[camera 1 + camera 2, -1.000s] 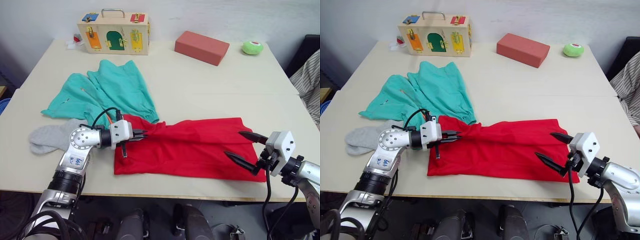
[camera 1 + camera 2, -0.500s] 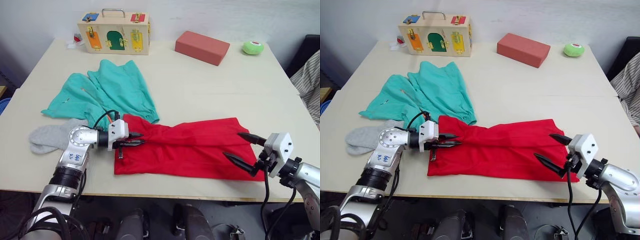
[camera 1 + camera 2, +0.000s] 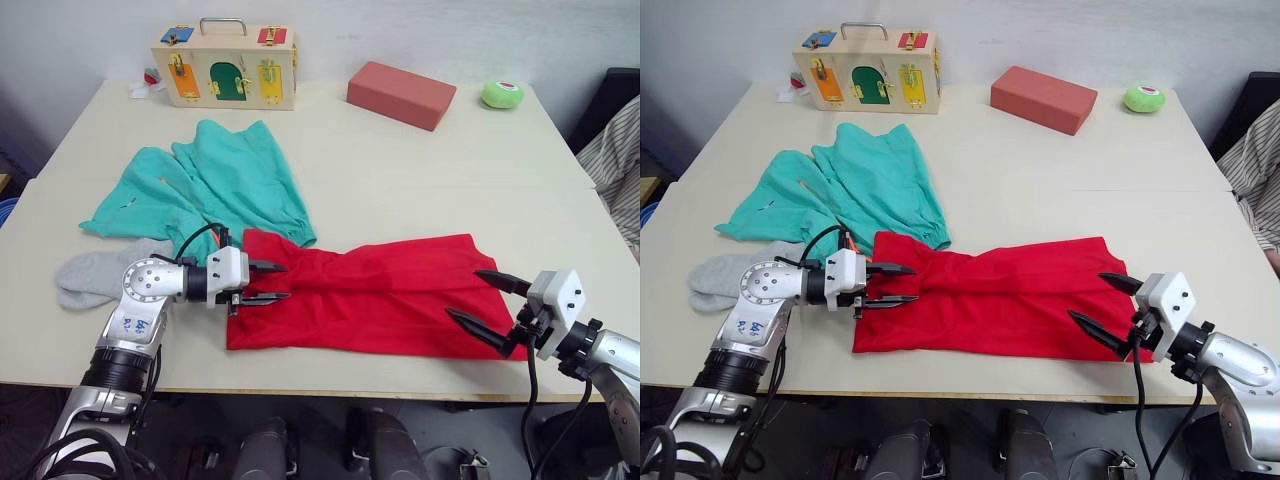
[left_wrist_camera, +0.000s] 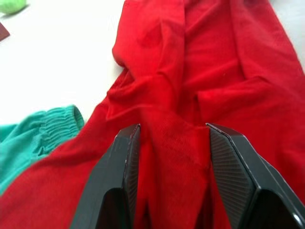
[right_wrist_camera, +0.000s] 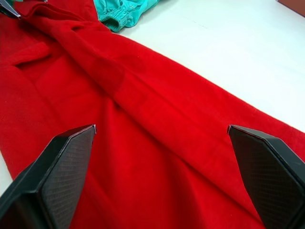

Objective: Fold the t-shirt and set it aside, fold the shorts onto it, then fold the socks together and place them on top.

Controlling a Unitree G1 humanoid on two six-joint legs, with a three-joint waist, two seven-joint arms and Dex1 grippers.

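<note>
The red t-shirt (image 3: 380, 295) lies folded into a long band across the near side of the table (image 3: 420, 190). My left gripper (image 3: 268, 282) is open at the band's left end, with a raised ridge of red cloth (image 4: 171, 143) between its fingers. Over the band's right end my right gripper (image 3: 462, 292) is wide open just above the cloth. The teal shorts (image 3: 215, 180) lie spread out behind the left end, one cuff touching the t-shirt. The grey socks (image 3: 92, 276) rest to the left, beside my left arm.
Along the far edge stand a wooden latch box (image 3: 225, 65), a red brick-like block (image 3: 401, 95) and a green ball (image 3: 502, 94). A person's striped sleeve (image 3: 618, 160) shows at the right edge. Bare tabletop lies between the garments and the far objects.
My left gripper, shut on the t-shirt's left end a second ago, has opened and drawn back slightly to the left. The right gripper has hardly moved.
</note>
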